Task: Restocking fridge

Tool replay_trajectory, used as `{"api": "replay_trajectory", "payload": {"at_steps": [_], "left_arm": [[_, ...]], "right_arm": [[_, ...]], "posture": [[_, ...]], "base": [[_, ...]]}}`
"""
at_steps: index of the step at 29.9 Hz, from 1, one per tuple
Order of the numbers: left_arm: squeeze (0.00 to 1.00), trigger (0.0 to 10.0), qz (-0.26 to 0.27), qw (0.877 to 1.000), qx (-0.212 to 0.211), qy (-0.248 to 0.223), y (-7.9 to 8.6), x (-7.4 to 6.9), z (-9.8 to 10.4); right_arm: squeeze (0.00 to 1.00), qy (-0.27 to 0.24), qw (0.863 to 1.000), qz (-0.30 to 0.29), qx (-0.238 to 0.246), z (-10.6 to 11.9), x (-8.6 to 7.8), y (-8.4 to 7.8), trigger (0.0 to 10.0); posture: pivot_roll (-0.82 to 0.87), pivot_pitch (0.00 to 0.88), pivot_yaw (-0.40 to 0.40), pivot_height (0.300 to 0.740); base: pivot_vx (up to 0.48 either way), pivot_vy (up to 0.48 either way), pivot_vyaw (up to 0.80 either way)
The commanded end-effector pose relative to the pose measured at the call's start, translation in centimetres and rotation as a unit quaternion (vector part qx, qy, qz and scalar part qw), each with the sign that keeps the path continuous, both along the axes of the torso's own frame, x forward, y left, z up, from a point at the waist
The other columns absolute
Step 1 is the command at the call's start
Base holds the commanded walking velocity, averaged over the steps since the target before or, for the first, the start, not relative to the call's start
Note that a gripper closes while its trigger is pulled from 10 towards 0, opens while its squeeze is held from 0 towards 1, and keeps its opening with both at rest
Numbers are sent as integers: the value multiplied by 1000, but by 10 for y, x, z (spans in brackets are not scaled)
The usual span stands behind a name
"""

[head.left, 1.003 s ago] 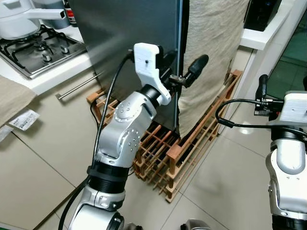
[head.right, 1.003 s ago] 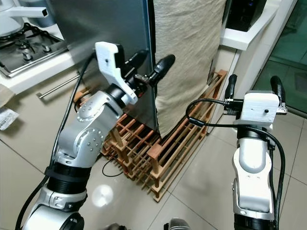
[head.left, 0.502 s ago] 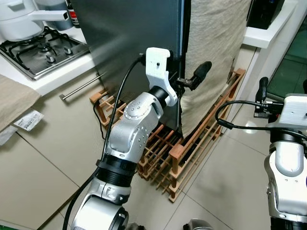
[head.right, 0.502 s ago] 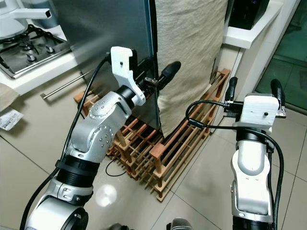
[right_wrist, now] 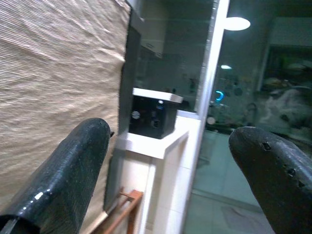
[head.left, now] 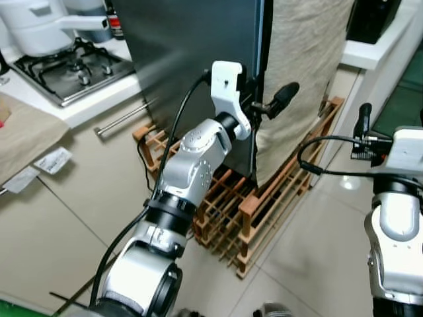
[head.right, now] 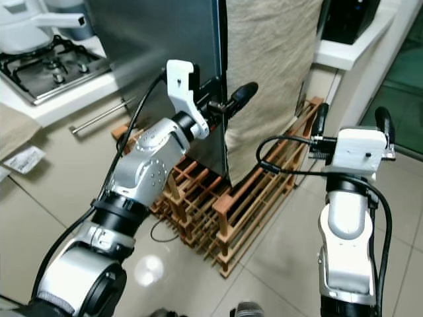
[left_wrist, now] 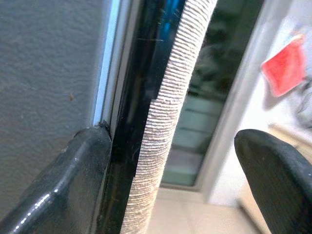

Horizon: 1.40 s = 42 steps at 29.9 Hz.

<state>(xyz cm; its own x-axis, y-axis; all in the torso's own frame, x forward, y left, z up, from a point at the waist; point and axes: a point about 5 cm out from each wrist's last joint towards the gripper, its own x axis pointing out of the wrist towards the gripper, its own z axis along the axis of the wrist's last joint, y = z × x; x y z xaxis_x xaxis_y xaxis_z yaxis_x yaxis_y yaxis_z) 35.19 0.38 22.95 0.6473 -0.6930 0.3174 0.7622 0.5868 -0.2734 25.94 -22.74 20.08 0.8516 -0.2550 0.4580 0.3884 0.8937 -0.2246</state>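
The fridge's dark grey door (head.left: 192, 46) stands shut ahead, with a beige cloth (head.left: 304, 59) hanging down beside its right edge. My left gripper (head.right: 228, 96) is open and reaches the door's edge. One finger lies against the grey face and the other is out in front of the cloth. In the left wrist view the black door edge (left_wrist: 141, 97) and the cloth's edge (left_wrist: 170, 122) run between the two fingers (left_wrist: 63, 185). My right gripper (head.right: 351, 122) is held up at the right, open and empty, apart from the fridge.
A wooden rack (head.left: 264, 205) lies on the tiled floor at the fridge's foot. At the left are a counter with a gas hob (head.left: 73, 66), a white pot (head.left: 39, 30) and a drawer handle (head.left: 125, 119). A black appliance (head.left: 373, 20) sits on a white ledge at the right.
The left arm has stretched forward, bringing its open gripper onto the door's edge. The view has shifted slightly. The right arm has stayed put.
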Motion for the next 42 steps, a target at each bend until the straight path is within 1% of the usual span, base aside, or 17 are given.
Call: {"api": "replay_trajectory", "payload": {"at_steps": [1,4,5,11,13,14,22,23,27,29,30,32,33,34,35,36,42], "left_arm": [[0,10000,-114,992,-51,5,-67,-27,18],[0,10000,-155,985,-80,7,-75,-34,24],[0,10000,-241,963,-122,8,-82,-48,34],[0,10000,-386,907,-163,-32,-85,-78,41],[0,10000,-392,904,-167,-36,-84,-80,42],[0,10000,-411,894,-172,-38,-84,-85,44],[0,10000,-418,886,-198,-21,-74,-81,51],[0,10000,-390,901,-188,-20,-68,-75,48],[0,10000,-312,937,-154,-21,-54,-62,41],[0,10000,-244,962,-124,-25,-44,-52,37],[0,10000,-222,968,-112,-30,-41,-49,36],[0,10000,-134,988,-60,-44,-34,-40,32],[0,10000,-96,993,-43,-45,-32,-37,31],[0,10000,-96,993,-43,-45,-32,-37,31],[0,10000,-46,997,-3,-58,-31,-34,28],[0,10000,-29,998,11,-60,-32,-33,26],[0,10000,-10,998,36,-59,-39,-32,20]], "right_arm": [[0,-18,1000,1,1,9,0,2,10000],[0,-18,1000,-1,2,8,-1,2,10000],[0,-18,1000,-4,4,7,-2,2,10000],[0,-15,1000,-10,9,5,-3,-1,10000],[0,-15,1000,-12,9,4,-3,-2,10000],[0,-14,1000,-17,11,4,-3,-5,10000],[0,-13,1000,-21,13,4,-4,-6,10000],[0,-14,1000,-21,13,4,-4,-4,10000],[0,-18,999,-23,13,6,-5,-3,10000],[0,-26,999,-27,8,8,-8,-3,10000],[0,-28,999,-29,6,9,-8,-3,10000],[0,-36,999,-40,-1,13,-12,-4,10000],[0,-38,998,-41,-2,14,-13,-4,10000],[0,-38,998,-41,-2,14,-13,-4,10000],[0,-34,999,-38,-5,12,-14,-2,10000],[0,-30,999,-36,-4,10,-15,-1,10000],[0,-21,999,-32,2,3,-13,4,10000]], "posture": [[-337,60,124,723],[-352,64,131,723],[-355,65,136,723],[-353,67,135,723],[-353,67,135,723],[-353,67,135,723],[-344,73,135,723],[-342,75,136,723],[-338,81,136,723],[-333,83,137,723],[-333,83,137,723],[-326,86,134,723],[-326,86,134,723],[-326,86,134,723],[-326,86,134,723],[-319,86,127,723],[-321,83,135,723]], "base": [[0,0,0],[0,0,0],[0,0,0],[0,0,0],[0,0,0],[0,0,0],[0,0,0],[0,0,0],[0,0,0],[0,0,0],[0,0,0],[0,0,0],[0,0,0],[0,0,0],[0,0,0],[0,0,0],[0,0,0]]}}
